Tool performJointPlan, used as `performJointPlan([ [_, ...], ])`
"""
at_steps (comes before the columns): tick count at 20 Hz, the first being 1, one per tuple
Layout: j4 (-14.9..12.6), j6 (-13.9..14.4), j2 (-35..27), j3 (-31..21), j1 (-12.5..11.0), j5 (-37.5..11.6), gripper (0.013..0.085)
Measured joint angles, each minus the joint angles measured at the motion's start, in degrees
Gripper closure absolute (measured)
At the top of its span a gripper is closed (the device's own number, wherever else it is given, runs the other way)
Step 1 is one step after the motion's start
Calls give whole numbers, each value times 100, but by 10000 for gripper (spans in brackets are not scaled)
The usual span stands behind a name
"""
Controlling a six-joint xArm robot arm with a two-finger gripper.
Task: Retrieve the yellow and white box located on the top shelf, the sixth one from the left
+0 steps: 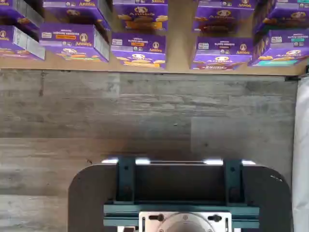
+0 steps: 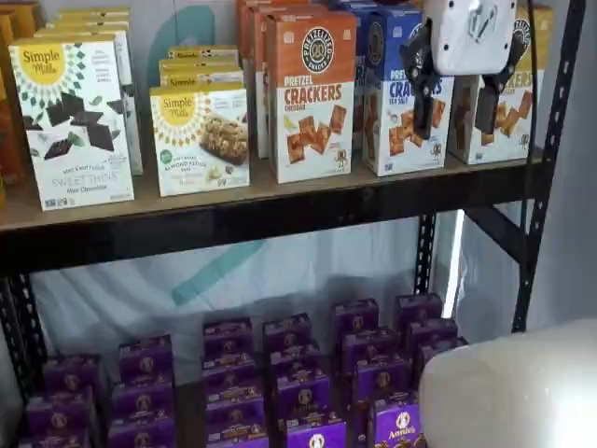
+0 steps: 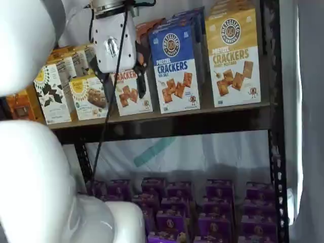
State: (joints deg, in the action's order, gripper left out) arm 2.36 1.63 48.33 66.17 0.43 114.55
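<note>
The yellow and white box (image 2: 511, 110) stands at the right end of the top shelf (image 2: 280, 219), partly hidden behind my gripper. In a shelf view it shows in full (image 3: 233, 55), right of a blue box. My gripper (image 2: 454, 131) hangs in front of the shelf, its white body above two black fingers with a plain gap between them, open and empty. In a shelf view the gripper (image 3: 123, 88) lies over the orange box, so it is out in front of the shelf, apart from the boxes. The wrist view shows neither the box nor the fingers.
An orange Pretzel Crackers box (image 2: 312, 93), a blue one (image 2: 401, 98) and white Simple Mills boxes (image 2: 75, 121) share the shelf. Purple Annie's boxes (image 2: 298, 383) fill the lower level and show in the wrist view (image 1: 139, 48). A black upright (image 2: 550, 159) stands right. White arm parts (image 3: 30, 177) fill the foreground.
</note>
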Motion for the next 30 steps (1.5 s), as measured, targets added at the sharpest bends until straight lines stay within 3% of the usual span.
performJointPlan([
  [3,379,-180,58,-62,-347,-73,130],
  [7,424,-203,73,-89,-374,-71,130],
  [10,173,-210,120,-154,-272,-204,130],
  [13,-344,-341,174,-265,-217,-550,130],
  [16,-579,-733,138,-372,-579,-942,130],
  [20,-628,-1405,-25,-451,-1311,-1593,130],
  [30,-160,-2625,-814,-38,-2684,-2617,130],
])
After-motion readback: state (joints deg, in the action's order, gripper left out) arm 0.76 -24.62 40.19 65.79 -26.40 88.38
